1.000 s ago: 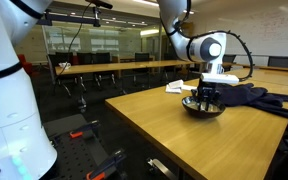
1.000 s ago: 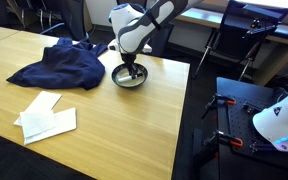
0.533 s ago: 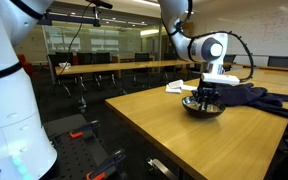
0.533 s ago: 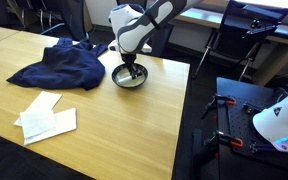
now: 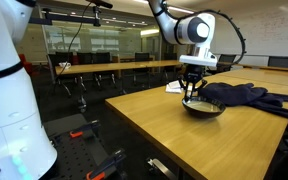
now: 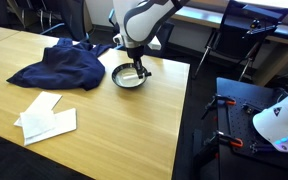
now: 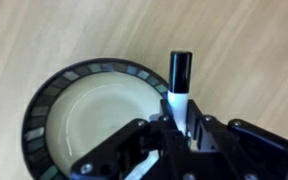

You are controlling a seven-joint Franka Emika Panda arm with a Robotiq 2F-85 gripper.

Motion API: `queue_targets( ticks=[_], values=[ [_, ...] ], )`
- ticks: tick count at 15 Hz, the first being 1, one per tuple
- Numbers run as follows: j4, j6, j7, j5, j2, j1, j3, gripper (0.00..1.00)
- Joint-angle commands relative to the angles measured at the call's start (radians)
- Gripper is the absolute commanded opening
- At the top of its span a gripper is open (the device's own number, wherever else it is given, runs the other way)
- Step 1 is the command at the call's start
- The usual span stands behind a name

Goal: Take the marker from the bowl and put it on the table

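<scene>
In the wrist view, the one end effector [image 7: 189, 128] fills the bottom edge of the frame and is clamped on the single marker [image 7: 180, 80], which has a white barrel and a black cap. The marker points up the frame, its cap lying across the upper right of the rim of the one bowl [image 7: 44, 100]. The bowl has a cream inside and a dark patterned band. Beyond it is only the pale wood of the bench [image 7: 254, 50].

In an exterior view, two white paper sheets [image 6: 46, 116] lie overlapped at the lower left, nearest the camera. Farther up the frame one dark blue cloth [image 6: 59, 65] is heaped, with the bowl [image 6: 124, 80] just right of it. The end effector [image 6: 136, 68] hangs over the right part of the bowl.

In an exterior view from low at the bench edge, the end effector [image 5: 192, 93] stands above the bowl [image 5: 206, 108], clear of its rim, with the cloth [image 5: 246, 95] behind to the right.

Only the wrist view shows the marker and the grip plainly; in both exterior views the marker is small. Only the higher exterior view shows the two sheets clearly.
</scene>
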State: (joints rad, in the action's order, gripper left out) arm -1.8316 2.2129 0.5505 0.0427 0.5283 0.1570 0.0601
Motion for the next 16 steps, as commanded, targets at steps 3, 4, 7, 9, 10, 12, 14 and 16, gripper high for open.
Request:
queue_targets(
  ticks=[3, 4, 7, 9, 10, 12, 14, 16],
  values=[
    [-0.149, 0.005, -0.384, -0.100, -0.097, -0.131, 0.022, 0.05],
    [-0.148, 0.014, -0.449, -0.126, -0.085, -0.157, 0.030, 0.05],
    [-0.149, 0.054, -0.614, -0.200, -0.061, -0.221, 0.040, 0.05],
    [-0.156, 0.099, -0.693, -0.246, -0.050, -0.243, 0.038, 0.05],
    [-0.168, 0.141, -0.711, -0.280, -0.048, -0.243, 0.044, 0.05],
    [-0.179, 0.231, -0.758, -0.331, -0.031, -0.253, 0.044, 0.05],
    [-0.183, 0.313, -0.823, -0.367, -0.010, -0.268, 0.039, 0.05],
    [-0.184, 0.397, -0.904, -0.382, 0.014, -0.292, 0.025, 0.05]
  ],
)
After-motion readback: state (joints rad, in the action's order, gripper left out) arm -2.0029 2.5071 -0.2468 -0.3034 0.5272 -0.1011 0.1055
